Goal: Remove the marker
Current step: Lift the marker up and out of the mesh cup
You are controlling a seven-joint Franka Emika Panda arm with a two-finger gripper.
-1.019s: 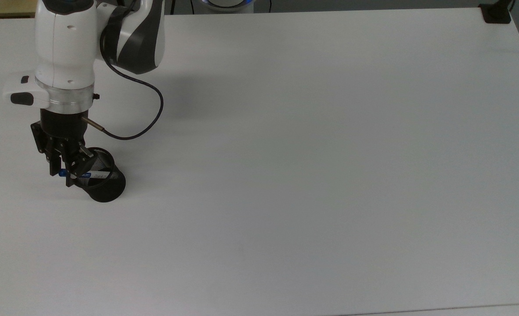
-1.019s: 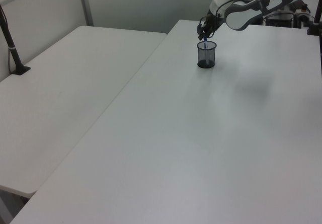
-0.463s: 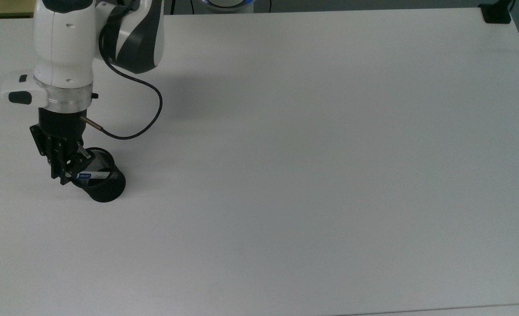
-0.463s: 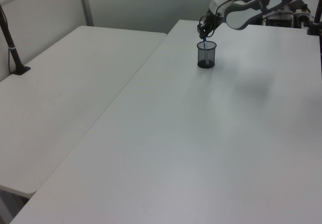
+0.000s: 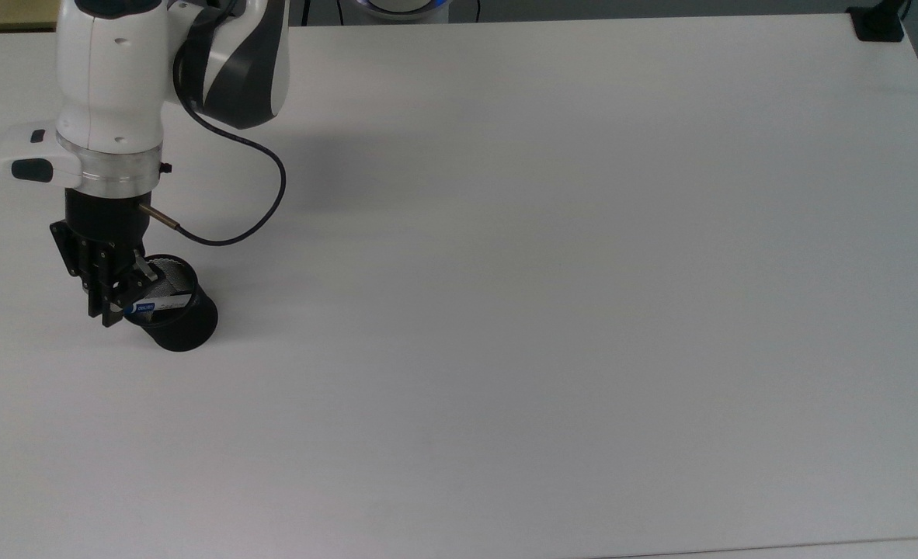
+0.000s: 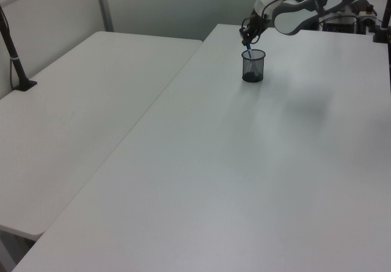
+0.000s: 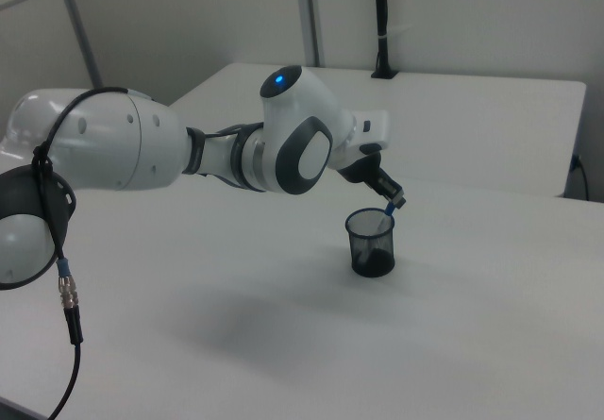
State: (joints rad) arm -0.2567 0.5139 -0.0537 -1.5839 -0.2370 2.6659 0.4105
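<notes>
Gripper clamping marker inside cup

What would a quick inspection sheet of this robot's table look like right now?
Surface: white table, bare apart from the cup.
Job's things: marker leaning in the black mesh cup, its upper end at the rim; cup upright on the table near the top view's left edge.
Clutter: nothing seen.
Gripper: gripper at the cup's rim, shut on the marker's top end.
Cables: black cable looping from the wrist back to the arm, clear of the cup.
Surroundings: second white table alongside; black clamp at the far corner in the top view; a post clamped to the second table.
</notes>
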